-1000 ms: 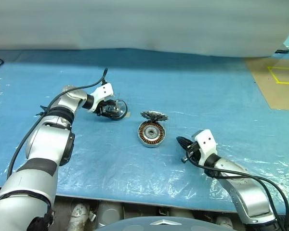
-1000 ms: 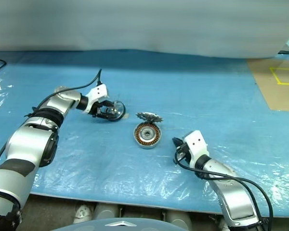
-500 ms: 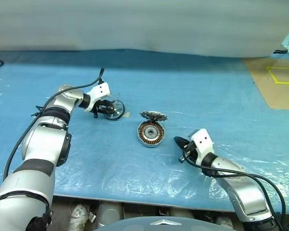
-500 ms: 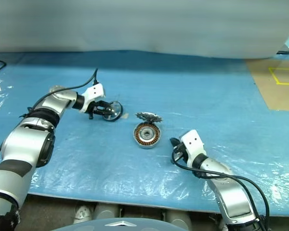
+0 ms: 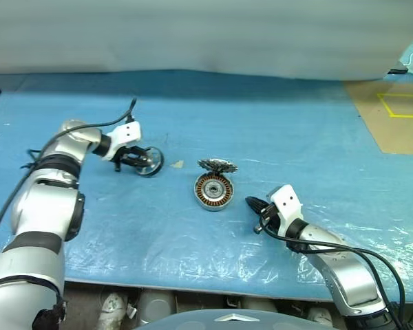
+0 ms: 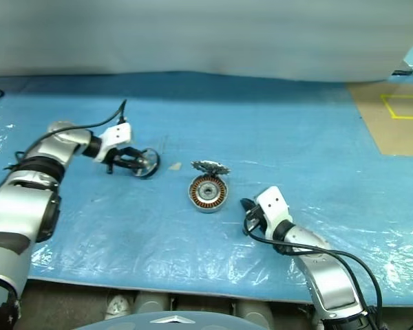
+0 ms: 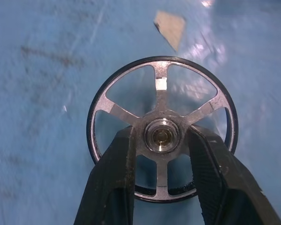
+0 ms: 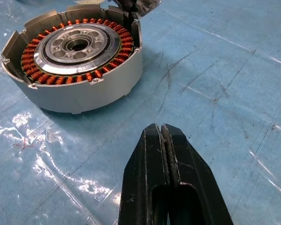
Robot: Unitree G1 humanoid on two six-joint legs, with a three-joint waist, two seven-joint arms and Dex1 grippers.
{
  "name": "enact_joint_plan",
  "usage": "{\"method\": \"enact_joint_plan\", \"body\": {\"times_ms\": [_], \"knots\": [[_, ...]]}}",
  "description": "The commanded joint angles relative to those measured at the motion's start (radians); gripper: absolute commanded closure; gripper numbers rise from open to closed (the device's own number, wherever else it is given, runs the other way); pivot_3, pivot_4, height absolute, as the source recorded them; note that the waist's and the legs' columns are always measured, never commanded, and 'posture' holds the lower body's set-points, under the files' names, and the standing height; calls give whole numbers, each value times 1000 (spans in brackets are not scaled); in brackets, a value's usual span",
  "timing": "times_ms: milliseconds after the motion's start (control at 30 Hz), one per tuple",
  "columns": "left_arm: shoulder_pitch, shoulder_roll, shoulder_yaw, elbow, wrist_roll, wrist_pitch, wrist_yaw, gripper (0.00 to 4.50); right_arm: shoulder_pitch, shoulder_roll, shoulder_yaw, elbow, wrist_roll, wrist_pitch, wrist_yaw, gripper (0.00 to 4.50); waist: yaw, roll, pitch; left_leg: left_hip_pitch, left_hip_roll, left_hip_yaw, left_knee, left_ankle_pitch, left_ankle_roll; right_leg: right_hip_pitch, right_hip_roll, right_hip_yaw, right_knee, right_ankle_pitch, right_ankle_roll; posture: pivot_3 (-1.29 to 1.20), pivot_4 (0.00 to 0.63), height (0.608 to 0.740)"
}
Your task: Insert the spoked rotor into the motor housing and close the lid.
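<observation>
— Where is the small silver six-spoked rotor (image 7: 161, 136) seen?
— It is clamped by its hub in the left gripper (image 7: 160, 146), and has been carried further left from the round copper-wound motor housing (image 5: 214, 191) on the blue sheet (image 5: 275, 130).
— The toothed lid (image 5: 217, 166)?
— Propped open at the housing's rim, unchanged.
— The right gripper (image 8: 163, 140)?
— Fully closed, empty, kept near the housing.

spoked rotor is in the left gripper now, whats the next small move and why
Probably carry the spoked rotor toward the robot's right, over the motor housing. The left gripper is closed on the rotor's hub, well off to the left of the housing. The housing sits open with its copper windings facing up and the lid tilted up at its far rim. The right gripper waits shut beside it.
</observation>
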Motion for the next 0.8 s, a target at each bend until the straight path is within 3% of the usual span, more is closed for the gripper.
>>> {"method": "enact_joint_plan", "body": {"times_ms": [33, 167, 300, 533, 800], "knots": [[26, 117, -129, -241, -249, 127, -119, 3204, 16, 4, -40, -46, 42, -100, 37, 4500, 5, -1, 1, -1, 1, 0, -1, 0, 0, -1, -1, 0, 0, 0, 0, 0, 150, 740], [156, 268, -248, -704, -621, 441, -119, 3205, 18, 6, -49, 15, 32, -152, 45, 4500, 6, 0, 1, -1, 0, 1, -5, 0, 0, -3, -3, 0, 1, 0, 0, 0, 150, 740], [242, 234, -148, -1038, -800, 753, -106, 3205, 16, 9, -40, 59, 23, -178, 55, 4500, 7, 1, 1, -1, 0, 2, -6, 0, 0, -2, -3, -1, 1, -1, -1, 0, 150, 740], [278, 65, -123, -1223, -821, 917, 13, 3205, 22, 13, -31, 97, -4, -256, 58, 4500, -9, 1, 1, -1, 0, 3, -2, 0, 0, -2, 1, 0, 1, -1, -2, 0, 150, 740], [223, -84, -217, -1067, -637, 772, -27, 3205, 31, 29, -37, 91, -11, -258, 34, 4500, -2, 2, 1, -1, -1, 2, 1, 0, 0, -1, 1, 0, 1, -1, -2, 0, 150, 740]]}}
